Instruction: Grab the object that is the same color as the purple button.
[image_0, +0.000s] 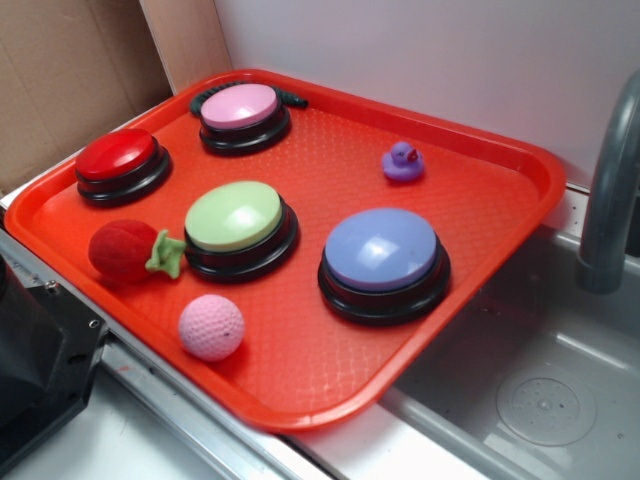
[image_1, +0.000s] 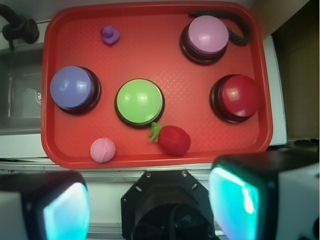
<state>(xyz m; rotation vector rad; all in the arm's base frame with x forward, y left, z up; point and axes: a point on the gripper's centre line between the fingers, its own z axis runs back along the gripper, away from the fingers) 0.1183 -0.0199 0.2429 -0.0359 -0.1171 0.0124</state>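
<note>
Duck (image_0: 403, 161) on the tray (image_1: 150, 50) looks tiny, light and squishy (purple like the purple button (image_0: 383, 252)), so the spread-open gripper (image_1: 150, 202) should pinch its round body.

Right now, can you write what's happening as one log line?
jaws: open, above tray edge | target: purple duck, untouched | reference: purple button | phase: not yet reached

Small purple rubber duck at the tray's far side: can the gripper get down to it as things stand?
Probably yes. The small purple rubber duck stands alone on bare red tray, apart from the lavender dome button, nothing over it. The gripper is open above the near edge.
</note>
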